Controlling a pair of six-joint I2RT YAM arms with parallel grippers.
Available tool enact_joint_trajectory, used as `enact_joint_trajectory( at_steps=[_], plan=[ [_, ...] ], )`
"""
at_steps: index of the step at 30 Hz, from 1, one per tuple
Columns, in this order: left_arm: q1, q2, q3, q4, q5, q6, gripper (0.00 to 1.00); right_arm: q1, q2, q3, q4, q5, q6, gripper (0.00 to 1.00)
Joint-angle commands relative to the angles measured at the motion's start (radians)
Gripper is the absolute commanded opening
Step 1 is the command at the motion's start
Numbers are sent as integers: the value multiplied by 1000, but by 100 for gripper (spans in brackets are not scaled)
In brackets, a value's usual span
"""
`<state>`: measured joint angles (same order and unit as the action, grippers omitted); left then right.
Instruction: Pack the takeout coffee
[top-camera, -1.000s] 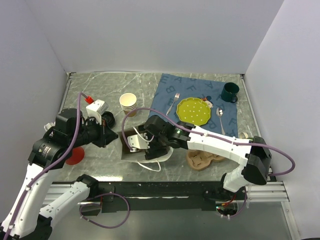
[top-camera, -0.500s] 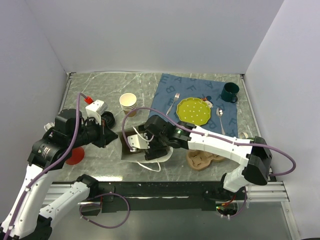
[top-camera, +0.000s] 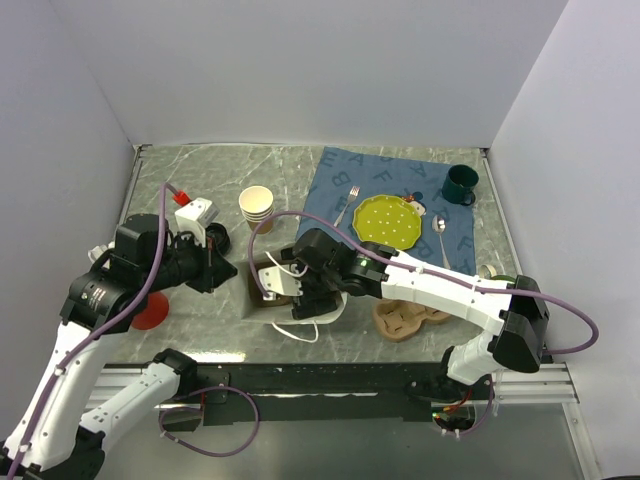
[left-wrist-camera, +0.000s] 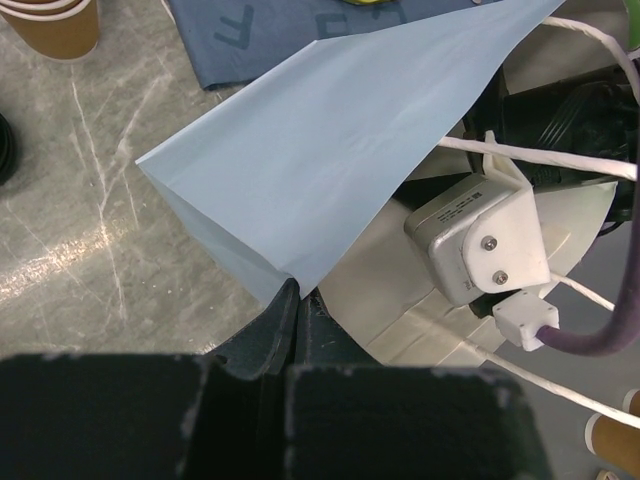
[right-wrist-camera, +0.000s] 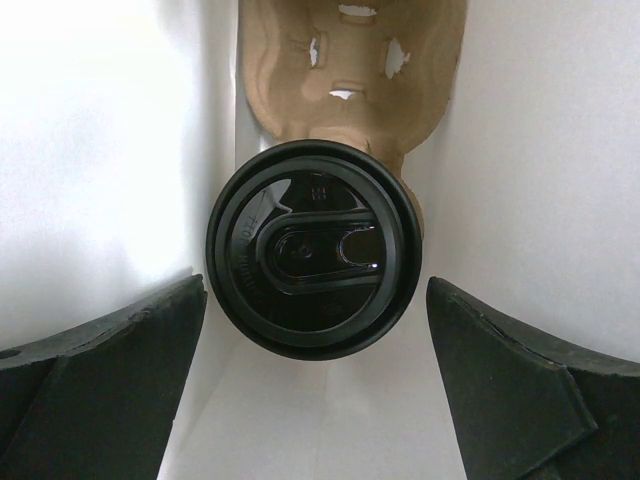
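**Coffee in the bag, right tool spread open around it**

The marbled desk (top-camera: 200, 180) carries a white paper bag (left-wrist-camera: 330, 150) standing near its front edge, mouth up. The left tool (left-wrist-camera: 298, 298) is closed tight on the bag's near edge, pinching the paper so the mouth is held apart. The right arm reaches down into the bag. There the right tool (right-wrist-camera: 312, 300) is spread wide, and its fingers (right-wrist-camera: 110, 360) flank the takeout coffee (right-wrist-camera: 313, 215) with a gap on each side, so it grips nothing.

The coffee stands upright between the bag's white walls. Only its black lid (right-wrist-camera: 232, 250) shows from above, and the cup body beneath is hidden. Beyond the lid a moulded cardboard carrier (right-wrist-camera: 350, 60) lies between the same walls. Whether the cup touches it I cannot tell.

The main step looks done, with the cup inside the bag and let go. What seems left is lifting the right tool out without catching the lid or paper, then freeing the bag's edge.
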<state>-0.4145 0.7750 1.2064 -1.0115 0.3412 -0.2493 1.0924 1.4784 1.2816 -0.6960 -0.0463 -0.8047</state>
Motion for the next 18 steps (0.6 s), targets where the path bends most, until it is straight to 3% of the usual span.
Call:
enact_joint_trajectory(
  at_steps=[1,18],
  plan=[
    [2,-5,35,11,-19,15,1,-17,-35,35,-30,11,28,99],
    [2,10,50,-9,-31,50,1,-38,-41,84,-59,-41,90,99]
  ],
)
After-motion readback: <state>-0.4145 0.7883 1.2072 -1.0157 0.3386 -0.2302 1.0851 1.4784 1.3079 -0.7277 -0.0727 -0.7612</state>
